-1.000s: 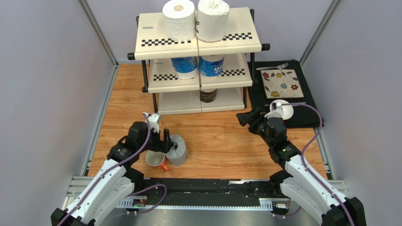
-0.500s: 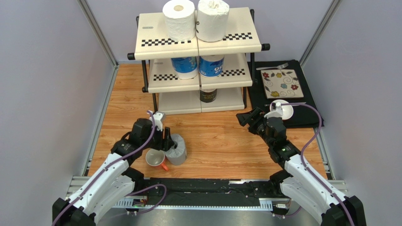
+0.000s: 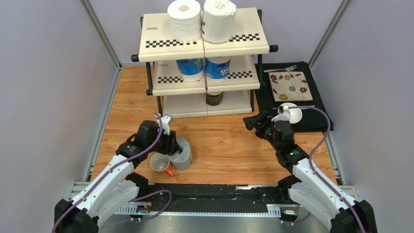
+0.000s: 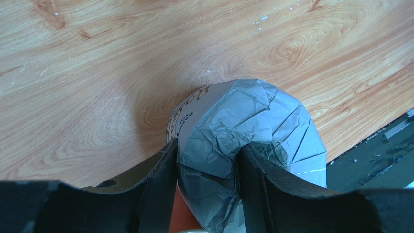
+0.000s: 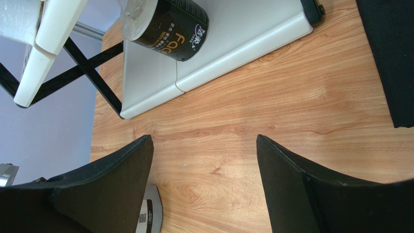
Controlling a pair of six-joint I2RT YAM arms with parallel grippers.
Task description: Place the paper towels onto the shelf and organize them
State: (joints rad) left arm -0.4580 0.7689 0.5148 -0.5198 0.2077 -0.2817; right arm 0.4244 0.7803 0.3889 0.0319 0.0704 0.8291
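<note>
A grey-wrapped paper towel roll [image 3: 183,155] [image 4: 252,121] stands on the wooden table near the left front. My left gripper [image 3: 173,145] [image 4: 206,145] is shut on it, and its fingers pinch the roll's wall, one in the middle hole and one outside. The shelf [image 3: 160,41] [image 5: 233,34] stands at the back. Two white rolls [image 3: 184,20] sit on its top tier, two blue-printed rolls [image 3: 204,68] on the middle tier and a dark-wrapped roll [image 3: 214,98] [image 5: 167,22] on the bottom tier. My right gripper [image 3: 251,121] [image 5: 204,138] hangs open over bare wood, right of the shelf's front.
A white mug with an orange handle [image 3: 160,163] stands right against the grey roll, on its near left. A black mat [image 3: 311,116] with a floral tile [image 3: 288,86], a fork and a small white dish lies at the right. Grey walls close in both sides.
My left gripper has moved a little forward over the grey roll and its jaws have come together on it. The right arm has barely moved.
</note>
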